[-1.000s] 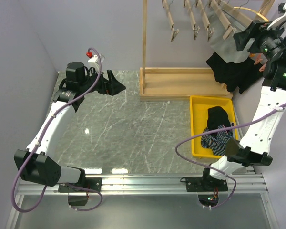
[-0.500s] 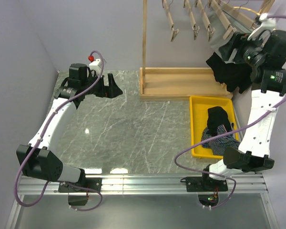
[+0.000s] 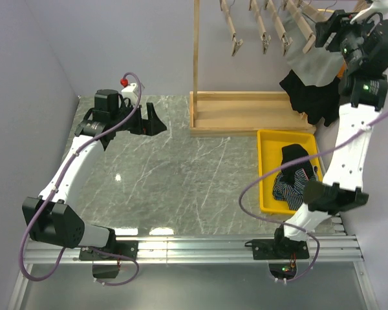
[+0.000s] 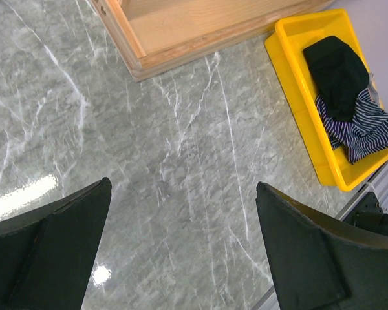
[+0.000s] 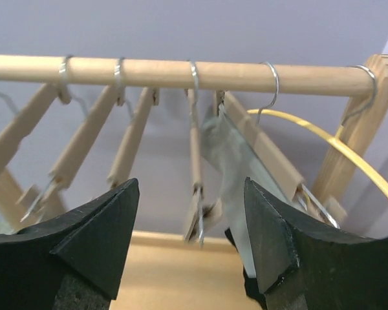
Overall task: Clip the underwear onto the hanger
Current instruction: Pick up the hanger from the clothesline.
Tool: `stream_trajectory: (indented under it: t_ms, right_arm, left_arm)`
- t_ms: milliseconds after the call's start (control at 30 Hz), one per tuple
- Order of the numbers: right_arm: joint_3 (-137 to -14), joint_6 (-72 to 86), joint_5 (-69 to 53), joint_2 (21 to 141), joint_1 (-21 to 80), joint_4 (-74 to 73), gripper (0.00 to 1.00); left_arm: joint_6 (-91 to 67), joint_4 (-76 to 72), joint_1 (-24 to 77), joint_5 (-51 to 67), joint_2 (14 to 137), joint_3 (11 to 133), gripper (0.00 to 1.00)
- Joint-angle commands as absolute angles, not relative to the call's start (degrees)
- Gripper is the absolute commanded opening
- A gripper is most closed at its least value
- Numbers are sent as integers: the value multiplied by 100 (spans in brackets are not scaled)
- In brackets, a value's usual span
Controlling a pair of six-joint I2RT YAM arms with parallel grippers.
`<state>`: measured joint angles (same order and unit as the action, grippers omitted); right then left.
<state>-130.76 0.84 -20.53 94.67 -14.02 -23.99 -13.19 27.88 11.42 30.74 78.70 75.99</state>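
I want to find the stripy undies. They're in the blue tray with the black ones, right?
Not quite. The tray is yellow, not blue, as the left wrist view shows. The stripy underwear does lie in it, together with the black piece.

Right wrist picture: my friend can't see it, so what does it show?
Wooden clip hangers hang in a row from a wooden rod, and grey cloth hangs on one of them. The robot's open black hand frames the bottom of the picture, pointing up at them.
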Motion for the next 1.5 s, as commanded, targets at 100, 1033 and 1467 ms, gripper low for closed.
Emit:
stream_trajectory:
  t_ms: [100, 1033, 1467]
  right_arm:
    - [-13790, 264, -1951, 10274, -1345, -1724, 71]
    - [-13939, -140, -1916, 11171, -879, -1942, 63]
    - [-14106, -150, -1564, 11312, -791, -1811, 0]
  left_arm:
    - [-1345, 2496, 1125, 3094, 7559, 7401, 99]
    - [-1371, 2408, 1116, 3103, 7708, 7374, 99]
    - [-1371, 2408, 1116, 3076, 7743, 7365, 99]
